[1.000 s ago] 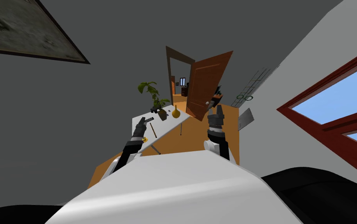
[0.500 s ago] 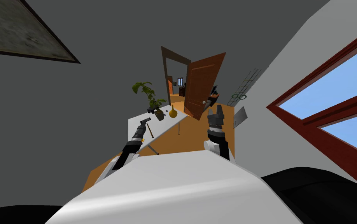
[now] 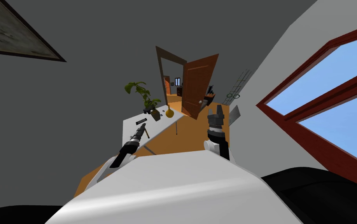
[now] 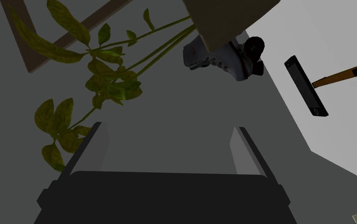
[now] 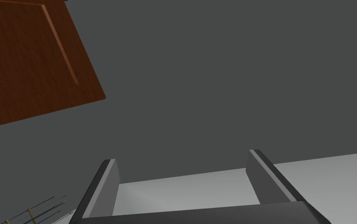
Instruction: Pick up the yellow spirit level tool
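A white table [image 3: 130, 130] stands ahead on my left. My left gripper [image 3: 142, 126] hangs open over it with nothing between its fingers [image 4: 96, 144]. Just beyond the gripper [image 4: 170, 146] lie a black phone [image 4: 306, 86] and a long orange-brown handle [image 4: 345, 74]. The same phone [image 3: 141, 122] and handle [image 3: 147, 133] lie beside the gripper in the head view. My right gripper [image 3: 215, 111] is raised over the orange floor, open and holding nothing [image 5: 183, 171].
A potted plant [image 3: 142, 93] and a yellow vase [image 3: 169, 113] stand at the table's far end, with a grey wheeled object [image 4: 224, 62] by the pot [image 4: 228, 19]. A brown door [image 3: 195, 87] stands open beyond the table. A red-framed window [image 3: 321, 105] is on the right.
The whole head view has slid left, so I have turned. A small yellow thing beside my left forearm one second ago is no longer seen. My left gripper sits farther along the table.
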Motion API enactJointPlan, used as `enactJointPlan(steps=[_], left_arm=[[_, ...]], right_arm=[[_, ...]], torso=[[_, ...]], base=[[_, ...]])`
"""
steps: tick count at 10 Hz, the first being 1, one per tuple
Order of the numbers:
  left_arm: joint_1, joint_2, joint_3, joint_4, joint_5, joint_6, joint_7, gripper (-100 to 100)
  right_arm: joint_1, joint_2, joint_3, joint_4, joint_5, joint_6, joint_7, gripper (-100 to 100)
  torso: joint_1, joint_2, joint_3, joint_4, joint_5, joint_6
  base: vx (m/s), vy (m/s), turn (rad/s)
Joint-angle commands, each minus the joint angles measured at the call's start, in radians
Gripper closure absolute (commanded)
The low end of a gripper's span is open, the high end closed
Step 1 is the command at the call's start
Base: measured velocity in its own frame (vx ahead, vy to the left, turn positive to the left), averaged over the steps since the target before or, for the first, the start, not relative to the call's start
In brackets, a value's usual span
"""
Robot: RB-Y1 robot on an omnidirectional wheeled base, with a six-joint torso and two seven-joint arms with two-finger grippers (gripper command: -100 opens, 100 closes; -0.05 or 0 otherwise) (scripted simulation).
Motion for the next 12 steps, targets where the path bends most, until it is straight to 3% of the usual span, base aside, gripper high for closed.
enactJointPlan(steps=[1,2,3,5,8,10,11,12], left_arm=[[-0.002,0.014,0.004,0.012,0.002,0.046,-0.010,-100],[-0.002,0.041,0.013,0.034,0.008,0.074,-0.021,-100],[-0.002,0.041,0.013,0.034,0.008,0.090,-0.021,-100],[-0.002,0.095,0.026,0.077,0.023,0.157,-0.042,-100],[-0.002,0.122,0.032,0.098,0.031,0.215,-0.051,-100],[-0.001,0.175,0.037,0.140,0.049,0.278,-0.068,-100],[-0.001,0.175,0.037,0.140,0.049,0.289,-0.068,-100],[-0.001,0.202,0.038,0.161,0.060,0.323,-0.074,-100]], right_arm=[[0.000,0.000,0.000,0.000,0.000,0.000,0.000,0],[0.000,0.000,0.000,0.000,0.000,0.000,0.000,0],[0.000,0.000,0.000,0.000,0.000,0.000,0.000,0],[0.000,0.000,0.000,0.000,0.000,0.000,0.000,0],[0.000,0.000,0.000,0.000,0.000,0.000,0.000,0],[0.000,0.000,0.000,0.000,0.000,0.000,0.000,0],[0.000,0.000,0.000,0.000,0.000,0.000,0.000,0],[0.000,0.000,0.000,0.000,0.000,0.000,0.000,0]], torso=[[0.000,0.000,0.000,0.000,0.000,0.000],[0.001,0.000,0.000,0.000,0.000,-0.001],[0.002,0.000,0.000,0.000,0.000,0.000],[0.003,0.000,0.000,0.000,0.001,0.000],[0.003,-0.002,-0.001,0.000,0.000,0.000],[0.004,-0.002,-0.001,0.000,0.001,0.000],[0.003,-0.002,-0.001,0.000,0.001,0.000],[0.004,-0.002,-0.001,0.000,0.001,-0.001]], base=[[-0.022,-0.073,-0.037],[-0.022,-0.062,-0.075],[-0.020,-0.044,-0.046],[-0.014,-0.071,-0.129],[0.001,-0.054,-0.050],[0.006,-0.055,-0.110],[0.018,-0.045,-0.048],[0.024,-0.039,-0.072]])
